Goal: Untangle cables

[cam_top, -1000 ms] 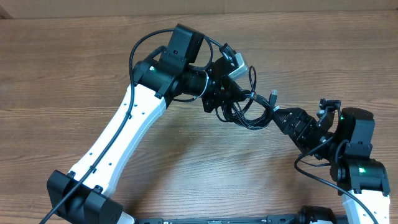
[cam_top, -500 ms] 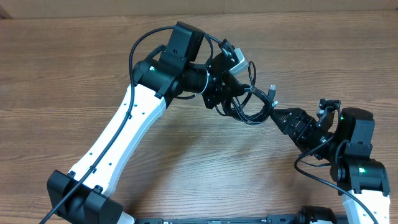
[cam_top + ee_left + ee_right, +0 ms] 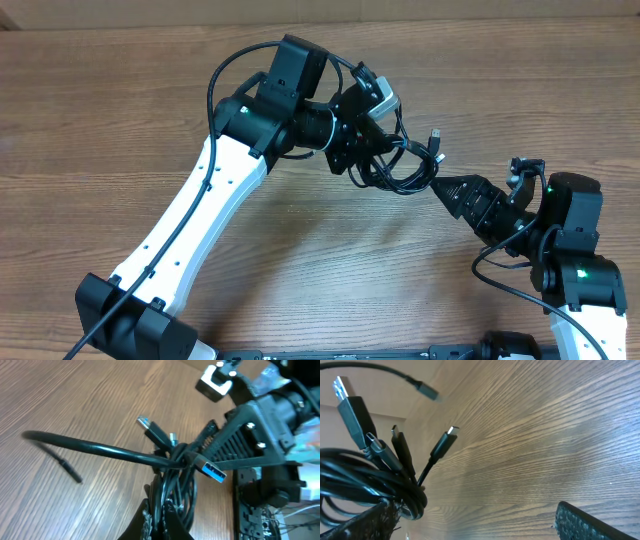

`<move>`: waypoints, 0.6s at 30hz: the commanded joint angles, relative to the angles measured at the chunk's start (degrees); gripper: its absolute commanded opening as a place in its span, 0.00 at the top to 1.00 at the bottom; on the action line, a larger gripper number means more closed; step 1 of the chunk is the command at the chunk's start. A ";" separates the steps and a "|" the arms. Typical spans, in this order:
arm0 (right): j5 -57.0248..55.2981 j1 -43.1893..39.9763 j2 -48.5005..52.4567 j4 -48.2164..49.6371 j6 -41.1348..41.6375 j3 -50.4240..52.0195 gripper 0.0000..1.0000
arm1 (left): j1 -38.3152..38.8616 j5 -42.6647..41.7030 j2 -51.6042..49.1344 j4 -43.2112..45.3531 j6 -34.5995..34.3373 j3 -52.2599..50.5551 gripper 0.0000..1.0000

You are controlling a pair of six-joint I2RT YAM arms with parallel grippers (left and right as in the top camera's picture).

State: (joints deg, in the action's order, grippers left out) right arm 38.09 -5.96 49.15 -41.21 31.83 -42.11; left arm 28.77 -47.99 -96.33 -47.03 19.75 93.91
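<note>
Black cables (image 3: pixel 405 170), several thin cords gathered in a loose looped bundle, hang above the wooden table (image 3: pixel 110 110) between the two arms, a little right of centre in the overhead view. The left gripper (image 3: pixel 366 157) is clamped on the left side of the bundle. From its wrist camera, the dark fingers (image 3: pixel 150 522) at the bottom edge pinch together around the cords (image 3: pixel 172 485), which cross in a knot just above them. A flat plug with a blue tongue (image 3: pixel 212 471) sticks out to the right of that knot, and one single cord (image 3: pixel 85 446) arcs away to the left over the wood grain.

The right gripper (image 3: pixel 447 187) points at the right side of the loops with its jaws spread wide and nothing held between them. Its wrist camera shows one textured finger (image 3: pixel 592 521) at the lower right and the other (image 3: pixel 367 520) at the lower left (the bundle (image 3: pixel 365 485) sits right against this one, though actual contact cannot be confirmed). Several plug ends fan upward from the bundle, among them a small silver-tipped plug (image 3: pixel 445 440).
</note>
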 commanded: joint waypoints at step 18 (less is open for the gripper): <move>-1.11 0.20 -0.15 -0.68 -3.43 -1.09 0.01 | 5.42 -7.61 1.57 -0.55 5.55 1.18 0.96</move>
State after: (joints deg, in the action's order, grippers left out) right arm 36.80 -6.02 49.15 -41.78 29.65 -42.11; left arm 32.67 -50.83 -96.33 -47.77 24.23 93.91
